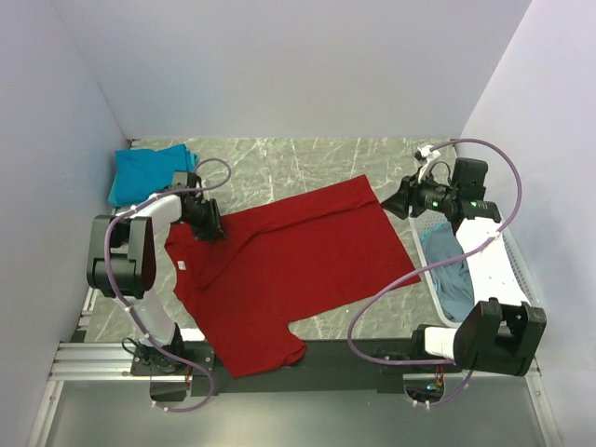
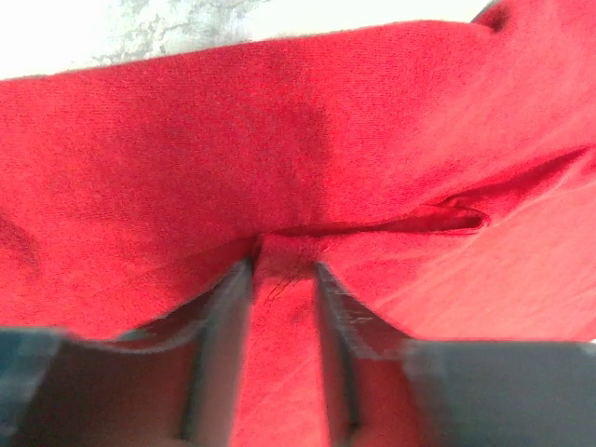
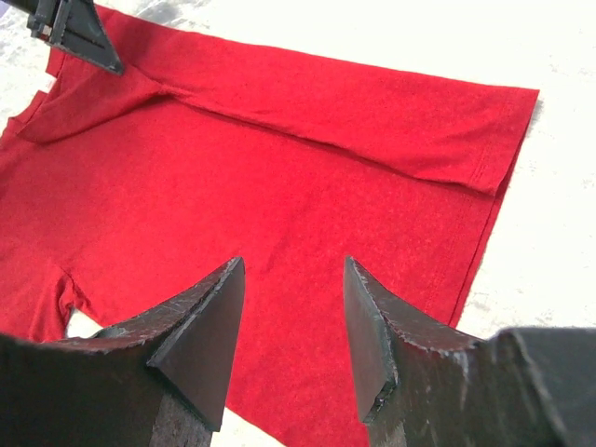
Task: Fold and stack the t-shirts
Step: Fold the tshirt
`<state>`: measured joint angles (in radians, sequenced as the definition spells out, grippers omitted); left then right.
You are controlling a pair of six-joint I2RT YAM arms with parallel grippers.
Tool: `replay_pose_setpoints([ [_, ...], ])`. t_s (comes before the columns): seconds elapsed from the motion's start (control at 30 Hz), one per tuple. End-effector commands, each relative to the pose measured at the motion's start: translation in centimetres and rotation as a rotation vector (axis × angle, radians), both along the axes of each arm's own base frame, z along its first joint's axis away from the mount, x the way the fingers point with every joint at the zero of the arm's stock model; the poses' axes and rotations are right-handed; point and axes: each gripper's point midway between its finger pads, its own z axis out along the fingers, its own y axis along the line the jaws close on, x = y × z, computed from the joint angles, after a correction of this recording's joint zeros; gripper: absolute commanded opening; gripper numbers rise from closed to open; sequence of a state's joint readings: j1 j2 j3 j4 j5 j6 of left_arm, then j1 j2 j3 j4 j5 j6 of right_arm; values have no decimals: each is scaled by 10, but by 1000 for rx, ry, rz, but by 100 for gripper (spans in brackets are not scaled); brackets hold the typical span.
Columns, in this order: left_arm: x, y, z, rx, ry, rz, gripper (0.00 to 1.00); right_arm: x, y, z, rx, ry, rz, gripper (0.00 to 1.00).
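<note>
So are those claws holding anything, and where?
The left gripper straddles a fold of the bright red cloth t-shirt at a shoulder; firm grip cannot be told. The right gripper is open, empty.

Red t-shirt lies spread centrally, teal t-shirt folded far-left, grey-blue t-shirt crumpled right.

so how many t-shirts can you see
3. A bright red cloth t-shirt is spread mid-table, a folded teal t-shirt lies at the far left corner, and a grey-blue t-shirt sits in the white lattice basket on the right; more may be hidden there.
</note>
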<state>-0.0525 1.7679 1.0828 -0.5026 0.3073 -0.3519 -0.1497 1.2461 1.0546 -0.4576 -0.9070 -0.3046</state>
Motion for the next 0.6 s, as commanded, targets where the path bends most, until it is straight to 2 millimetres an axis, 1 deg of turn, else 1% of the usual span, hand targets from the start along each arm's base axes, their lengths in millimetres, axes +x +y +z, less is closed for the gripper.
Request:
replay_pose_setpoints([
  [0.0,6,-2,12,7,-39,-23,34,1,-1,15,10,-48,12,54],
  [0.07,5,-6,17,-9,-45,-31,27,0,-2,15,11,-49,8,54],
  [0.1,5,-9,19,-14,-52,-36,21,0,-3,16,14,-51,7,54],
  [0.17,4,-14,26,-36,-63,-42,15,0,-3,17,16,-54,4,54],
  [0.27,2,-21,36,-67,-80,-56,1,0,-5,17,19,-53,0,54],
  [0.33,-1,-27,43,-89,-94,-69,1,0,-5,18,21,-54,0,54],
  [0.4,-6,-32,46,-102,-94,-81,1,-1,-5,18,21,-53,1,54],
  [0.43,-7,-34,52,-111,-109,-83,1,0,-6,18,22,-51,-1,54],
  [0.57,-21,-48,58,-153,-111,-114,1,0,-7,19,23,-54,-5,54],
])
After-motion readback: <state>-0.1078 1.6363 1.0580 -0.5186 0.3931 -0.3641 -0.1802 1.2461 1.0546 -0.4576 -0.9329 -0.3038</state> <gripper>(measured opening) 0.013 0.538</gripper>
